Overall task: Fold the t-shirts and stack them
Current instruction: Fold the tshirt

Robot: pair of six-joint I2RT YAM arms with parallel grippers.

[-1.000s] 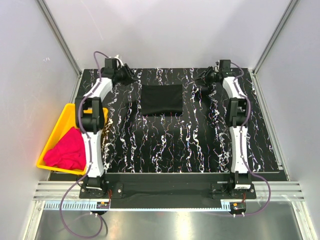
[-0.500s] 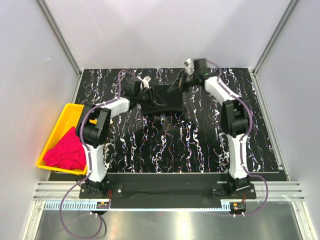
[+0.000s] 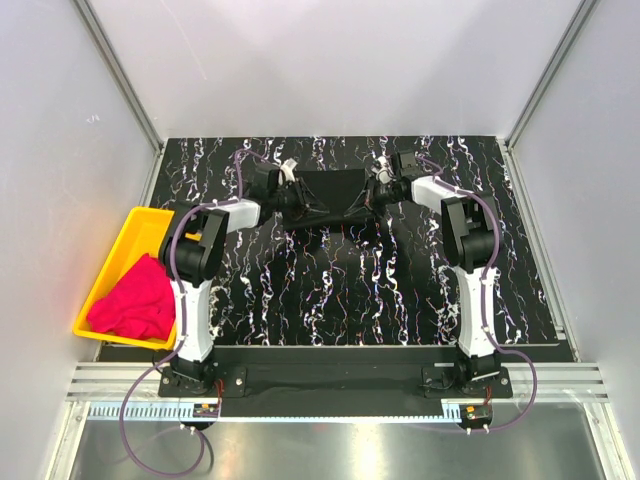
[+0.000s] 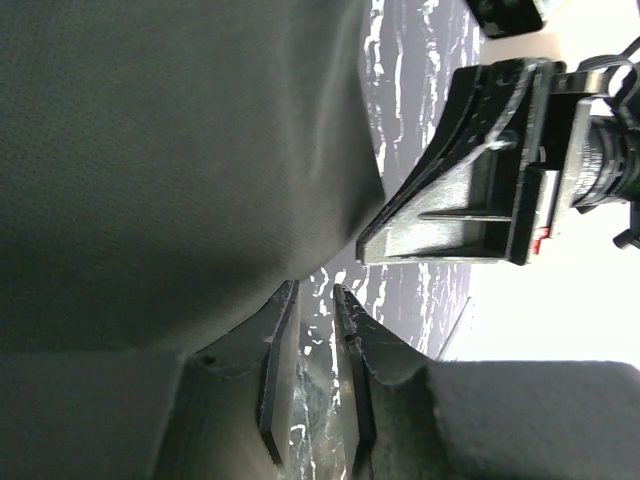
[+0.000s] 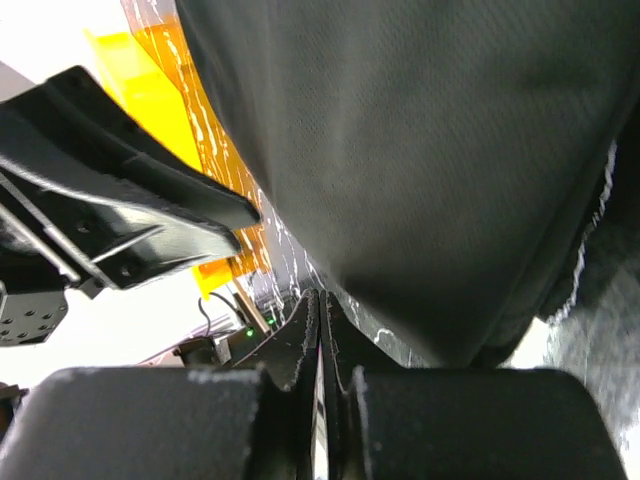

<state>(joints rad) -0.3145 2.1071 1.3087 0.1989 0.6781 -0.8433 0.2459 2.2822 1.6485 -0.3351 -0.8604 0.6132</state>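
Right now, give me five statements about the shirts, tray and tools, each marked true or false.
1. The bright pink cloth t-shirt lies in the yellow plastic tray. True.
2. The solid black cloth t-shirt lies in that tray too. False: it is on the marbled black table.
3. The right tool has its fingers pressed together. True.
4. The pink shirt is stacked on the black one. False: they lie apart.
5. The left tool hangs over the tray. False: it is at the black shirt.

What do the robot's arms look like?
The left arm and the right arm are both made of chunky white and black pieces. Thin purple cables loop out from their black bases. The jaws are black and pointed.
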